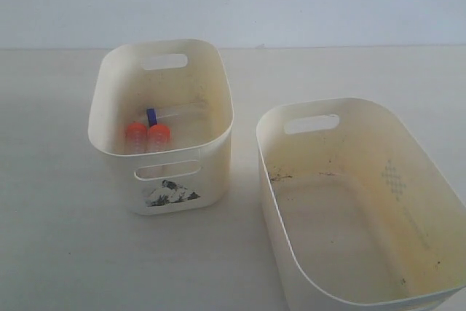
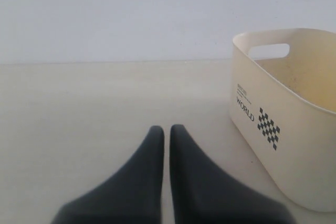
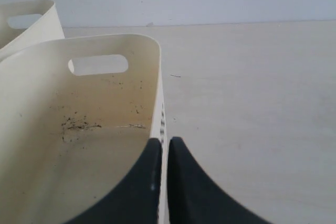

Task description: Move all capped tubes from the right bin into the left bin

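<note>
The left bin (image 1: pixel 211 78), with a torn black-and-white label, holds capped tubes: two orange caps (image 1: pixel 135 130) (image 1: pixel 159 133) side by side and one blue cap (image 1: pixel 151 115) behind them. A second blue cap is hidden. The right bin (image 1: pixel 437 180), with the dotted diamond pattern, shows only dirt specks inside. Neither gripper appears in the exterior view. My left gripper (image 2: pixel 167 128) is shut and empty over bare table beside the left bin (image 2: pixel 283 129). My right gripper (image 3: pixel 165 140) is shut, in line with the long wall of the right bin (image 3: pixel 155 77), and holds nothing.
The two bins stand close together on a pale table, the right one nearer the front edge of the exterior view. A light wall runs behind the table. The left bin's outer wall carries a printed "WORLD" mark and a black checker patch (image 2: pixel 268 128).
</note>
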